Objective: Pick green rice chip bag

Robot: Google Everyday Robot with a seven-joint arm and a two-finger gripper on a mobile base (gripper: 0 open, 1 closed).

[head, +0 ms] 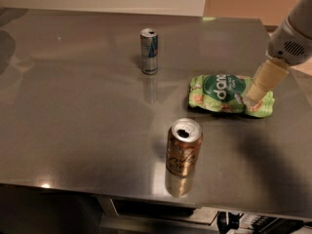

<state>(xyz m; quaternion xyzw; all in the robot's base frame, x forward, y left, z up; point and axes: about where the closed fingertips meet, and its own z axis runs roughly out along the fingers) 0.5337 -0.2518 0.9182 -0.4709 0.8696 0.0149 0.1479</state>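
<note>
Camera view: the gripper hangs over the right end of the green rice chip bag, which lies right of centre on the steel table. Whether the gripper is open or closed cannot be told. So near the bag's edge, a pinch may catch only wrinkled film and slip

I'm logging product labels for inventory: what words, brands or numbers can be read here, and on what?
"dan": white letters on the green rice chip bag's dark round logo; the rest is blurred.
Bronze can: pale script, too blurred to read.
Silver-blue can: markings too small to read.
The gripper, over the bag's right end, shows no readable text.
</note>
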